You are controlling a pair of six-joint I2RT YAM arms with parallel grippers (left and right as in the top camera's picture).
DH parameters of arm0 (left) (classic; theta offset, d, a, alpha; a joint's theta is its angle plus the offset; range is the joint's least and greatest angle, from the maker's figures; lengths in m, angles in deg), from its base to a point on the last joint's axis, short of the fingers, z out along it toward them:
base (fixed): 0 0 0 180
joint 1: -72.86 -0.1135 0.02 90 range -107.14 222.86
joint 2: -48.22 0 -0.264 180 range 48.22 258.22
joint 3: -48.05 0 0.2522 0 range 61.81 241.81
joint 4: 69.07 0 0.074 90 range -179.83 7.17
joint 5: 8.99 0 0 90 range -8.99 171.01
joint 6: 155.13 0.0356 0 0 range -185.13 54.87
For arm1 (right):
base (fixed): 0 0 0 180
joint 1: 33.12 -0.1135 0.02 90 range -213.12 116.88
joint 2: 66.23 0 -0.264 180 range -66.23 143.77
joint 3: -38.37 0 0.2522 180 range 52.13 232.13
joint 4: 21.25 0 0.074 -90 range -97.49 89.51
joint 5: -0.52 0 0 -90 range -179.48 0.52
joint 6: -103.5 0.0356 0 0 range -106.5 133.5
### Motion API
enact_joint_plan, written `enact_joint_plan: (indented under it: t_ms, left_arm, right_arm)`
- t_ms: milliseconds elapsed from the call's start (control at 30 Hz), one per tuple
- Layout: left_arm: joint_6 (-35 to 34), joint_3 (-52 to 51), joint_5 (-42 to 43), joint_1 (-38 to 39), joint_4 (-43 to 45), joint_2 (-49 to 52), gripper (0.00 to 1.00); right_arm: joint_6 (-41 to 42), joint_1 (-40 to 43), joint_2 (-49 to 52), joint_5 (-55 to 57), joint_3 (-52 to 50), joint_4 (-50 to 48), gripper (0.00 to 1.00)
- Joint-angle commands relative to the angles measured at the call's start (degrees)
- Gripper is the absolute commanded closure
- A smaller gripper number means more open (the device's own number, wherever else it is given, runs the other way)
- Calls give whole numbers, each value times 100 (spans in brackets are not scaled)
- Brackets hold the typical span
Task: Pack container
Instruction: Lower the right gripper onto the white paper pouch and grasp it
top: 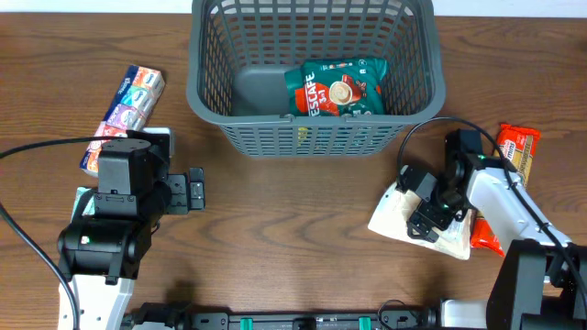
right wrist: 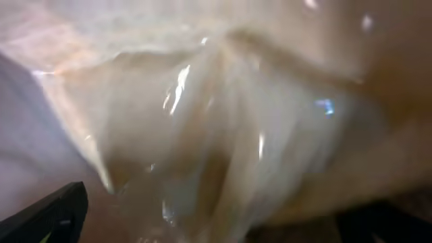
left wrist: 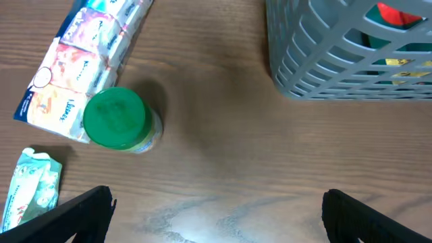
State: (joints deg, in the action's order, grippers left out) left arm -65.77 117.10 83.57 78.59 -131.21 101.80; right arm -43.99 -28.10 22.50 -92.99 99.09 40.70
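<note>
Already the container held a green coffee pack.
It stood at the far middle of the table. Near the container's left front corner, the left end effector hung spread and empty, with a green-lidded jar and a tissue pack just beside it. Near the container's right front corner, the right end effector was spread over a white bag.

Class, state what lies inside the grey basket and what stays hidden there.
A green Nescafe packet lies inside the basket, beside bare grey floor. Anything beneath the packet is covered.
</note>
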Motion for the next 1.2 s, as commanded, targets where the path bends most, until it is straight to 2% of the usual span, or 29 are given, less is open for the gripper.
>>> enact_joint_plan:
  t_ms: [0,167,300,433,700,1000,1167]
  left_arm:
    - [-68,120,-70,7,0,-9,2]
    - [-68,120,-70,7,-2,-9,1]
    - [-66,120,-70,7,-39,-9,2]
    - [-66,120,-70,7,-109,-9,1]
    - [-68,120,-70,9,-105,-9,2]
    - [-63,120,-70,7,-103,-9,1]
    - [-63,120,-70,7,-103,-9,2]
  right_arm:
    - [-42,-57,55,26,-144,-166,5]
    - [-42,-57,57,-17,-232,-422,21]
    - [-42,-57,57,-22,-262,-518,51]
    - [-37,-57,57,-127,-262,-597,98]
    - [951,-57,55,-348,-260,-1067,99]
    - [3154,-55,28,-356,-164,-1722,99]
    - [3886,-55,26,-260,-111,-1781,99]
